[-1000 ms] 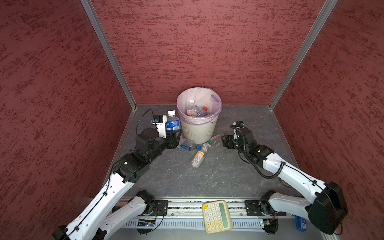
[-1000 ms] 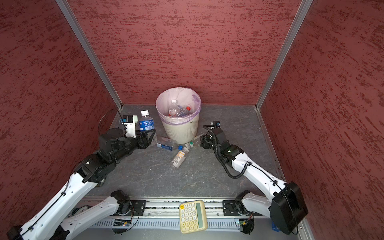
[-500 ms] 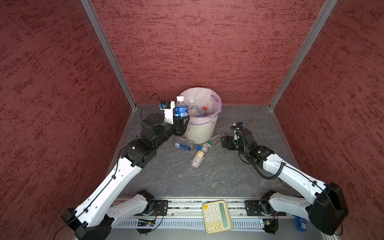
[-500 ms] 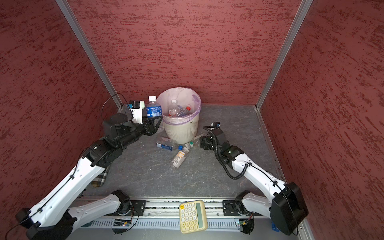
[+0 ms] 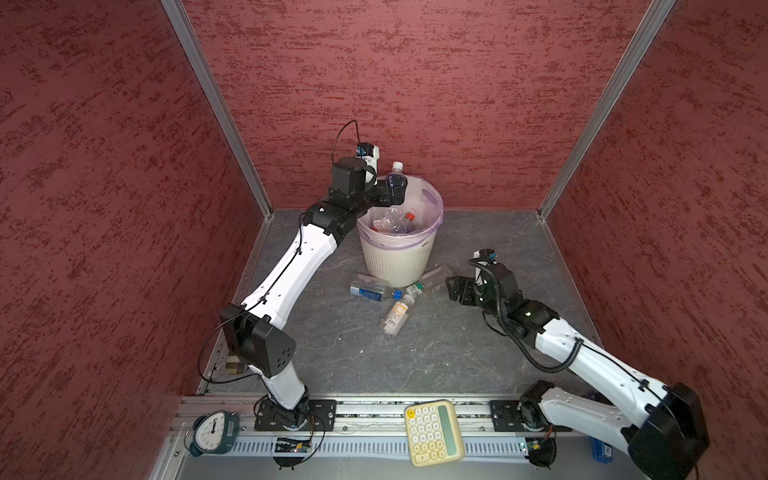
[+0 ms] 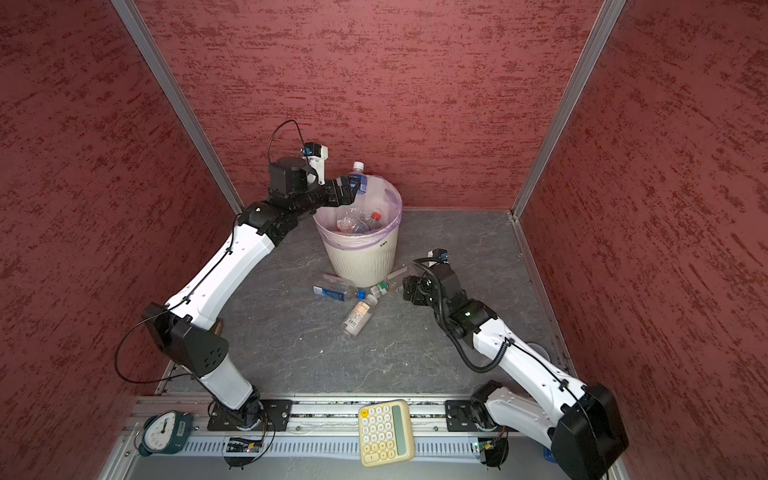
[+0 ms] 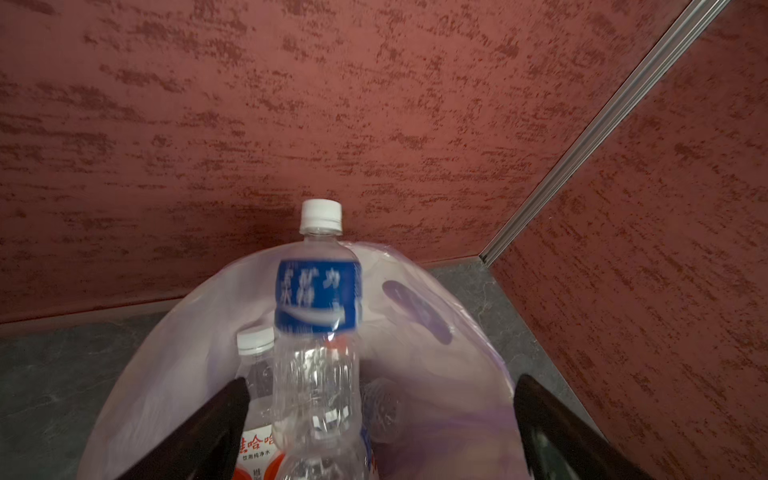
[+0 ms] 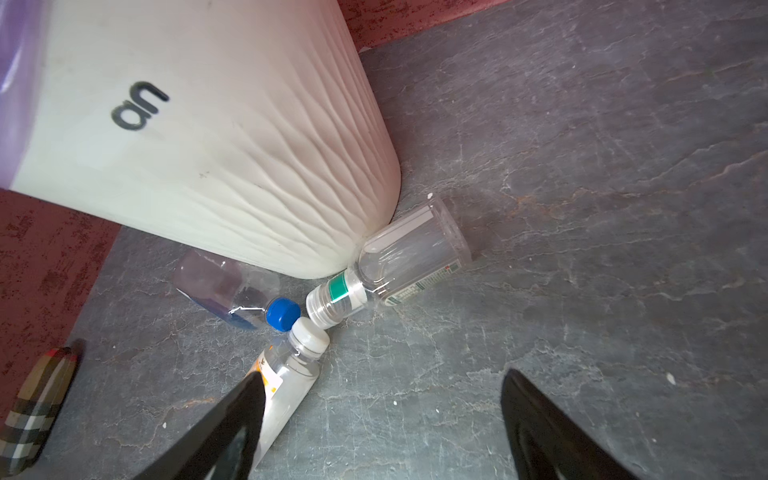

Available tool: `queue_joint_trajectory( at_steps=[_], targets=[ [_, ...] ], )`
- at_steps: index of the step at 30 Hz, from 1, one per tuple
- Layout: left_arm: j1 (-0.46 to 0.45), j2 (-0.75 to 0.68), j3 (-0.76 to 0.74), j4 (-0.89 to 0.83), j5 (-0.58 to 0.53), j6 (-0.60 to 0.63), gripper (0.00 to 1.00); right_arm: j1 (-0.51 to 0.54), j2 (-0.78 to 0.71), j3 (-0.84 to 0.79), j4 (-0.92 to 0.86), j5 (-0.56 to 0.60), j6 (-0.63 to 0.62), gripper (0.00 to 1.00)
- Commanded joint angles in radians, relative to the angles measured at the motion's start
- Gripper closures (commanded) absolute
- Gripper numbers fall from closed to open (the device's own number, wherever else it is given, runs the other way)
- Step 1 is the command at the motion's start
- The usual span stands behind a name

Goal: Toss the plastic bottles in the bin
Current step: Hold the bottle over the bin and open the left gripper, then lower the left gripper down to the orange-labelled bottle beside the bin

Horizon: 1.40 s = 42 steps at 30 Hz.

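As things lie now: partly done. Some bottles are in the bin, one hangs over its mouth, and three lie on the floor waiting to be picked up.
Right gripper (image 8: 386, 424): low over the grey stone-look floor (image 8: 582, 166), with black jaws spread wide and nothing between them. It faces the three floor bottles, so I judge it is lining up the next pick.
White-capped clear plastic bottle with an orange-and-white label (image 5: 397, 316): on its side, the nearest of the three, and not gripped.
Blue-capped clear plastic bottle with a blue label (image 5: 371, 289): on its side just in front of the bin's foot.
Clear plastic bottle with a green neck band (image 8: 399, 257): on its side, with its body against the bin's foot and its cap close to the other two caps.
Round cream-white ribbed bin with a pale lilac liner (image 5: 395, 262): upright near the back wall.
Clear bottles inside the bin (image 5: 395, 222): several, with a red cap showing. The pile hides how many there are.
Left gripper (image 6: 351, 192): raised at the bin's rim, jaws fully apart, neither finger on a bottle.
White-capped clear plastic bottle with a dark blue label (image 7: 318, 299): upright between the open fingers, over the liner's mouth and blurred. I judge it has been let go and is dropping in, but it has not landed.
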Motion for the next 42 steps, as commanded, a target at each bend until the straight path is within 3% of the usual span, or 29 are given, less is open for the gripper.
queue_joint_trajectory(
  at_steps=[1,13,29,42],
  targets=[
    [-0.002,-0.081,-0.018,0.024,0.007,0.013,0.0,-0.008,-0.007,-0.01,-0.013,-0.01,0.021,0.1],
    [-0.008,-0.332,-0.271,0.038,0.045,0.052,0.01,-0.008,0.063,0.011,0.026,-0.025,0.021,0.1],
    [-0.033,-0.542,-0.618,0.016,0.083,0.027,0.01,-0.009,0.123,0.033,0.042,-0.028,0.03,0.09],
    [-0.162,-0.536,-0.81,-0.042,-0.008,0.058,0.01,-0.009,0.156,0.022,0.064,-0.038,0.054,0.09]
  ],
)
